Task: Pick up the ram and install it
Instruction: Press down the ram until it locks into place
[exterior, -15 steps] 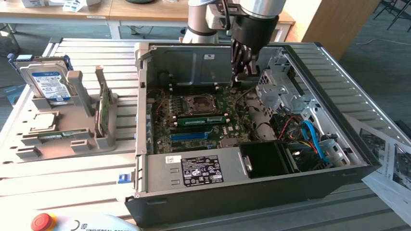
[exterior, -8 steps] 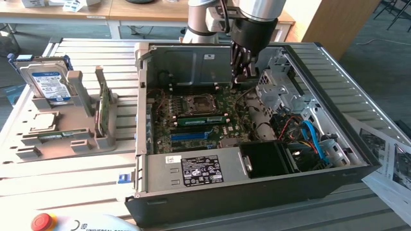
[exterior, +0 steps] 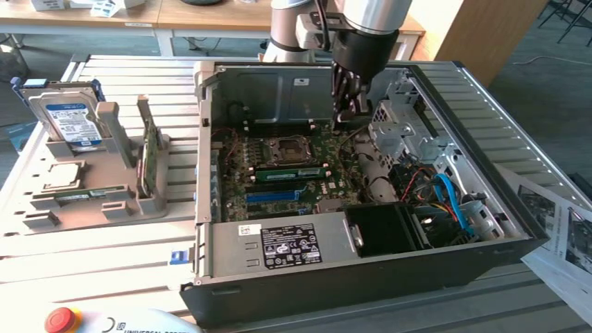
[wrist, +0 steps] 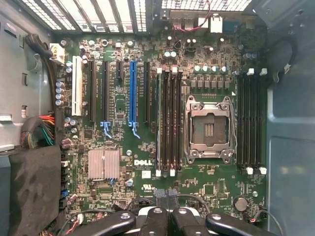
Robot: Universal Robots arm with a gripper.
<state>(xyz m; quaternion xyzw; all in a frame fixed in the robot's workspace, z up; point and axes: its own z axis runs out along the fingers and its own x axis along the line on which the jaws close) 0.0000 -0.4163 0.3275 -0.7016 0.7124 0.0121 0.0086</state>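
Claw: the claw (exterior: pixel 349 104) hangs inside the open computer case (exterior: pixel 370 270), above the motherboard's (wrist: pixel 147 162) far end; in the wrist view its black fingers (wrist: pixel 156 219) are pressed together with nothing between them.
Arm: comes down from the top of the exterior view, into the case.
Ram: a green ram (exterior: pixel 288 173) lies seated in a slot near the empty CPU socket (exterior: pixel 287 148); in the wrist view it reads as a thin green edge (wrist: pixel 158 123) in the slot bank beside the socket (wrist: pixel 207 130).
Board: blue expansion slot (wrist: pixel 132 91), silver heatsink (wrist: pixel 104 163).
Case: grey power supply (exterior: pixel 287 244) with white label at the near edge, blue cable (exterior: pixel 450 198) toward the exterior view's right.
Holder: grey tray (exterior: pixel 55 208) on the bench (exterior: pixel 102 260), at the exterior view's left, with an upright hard drive (exterior: pixel 66 118), an expansion card (exterior: pixel 144 152) standing on edge, and another green stick (exterior: pixel 88 193) lying flat.
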